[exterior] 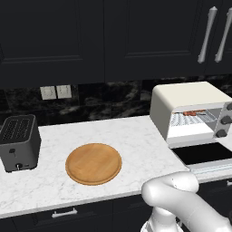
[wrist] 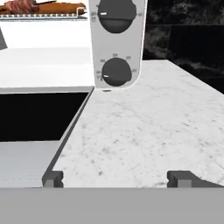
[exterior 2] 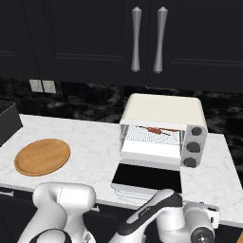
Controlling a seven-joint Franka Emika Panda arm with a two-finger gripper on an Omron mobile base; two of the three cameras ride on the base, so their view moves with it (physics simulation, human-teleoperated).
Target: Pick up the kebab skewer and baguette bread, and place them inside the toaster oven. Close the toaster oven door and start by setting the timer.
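Toaster oven [exterior 2: 163, 128] loaded, door down.
The kebab skewer [exterior 2: 154, 130] and baguette bread [wrist: 63, 7] lie on the oven's rack; the toaster oven door [exterior 2: 148, 178] lies flat open before the oven, a stiff hinged panel best lifted at its front edge. The gripper [wrist: 118, 178] hovers low beside that door, fingers spread wide, holding nothing.

We see a veined marble counter [exterior: 136, 140], a matt wooden board [exterior: 94, 163] and the oven's glossy dark glass door [exterior 2: 147, 177].
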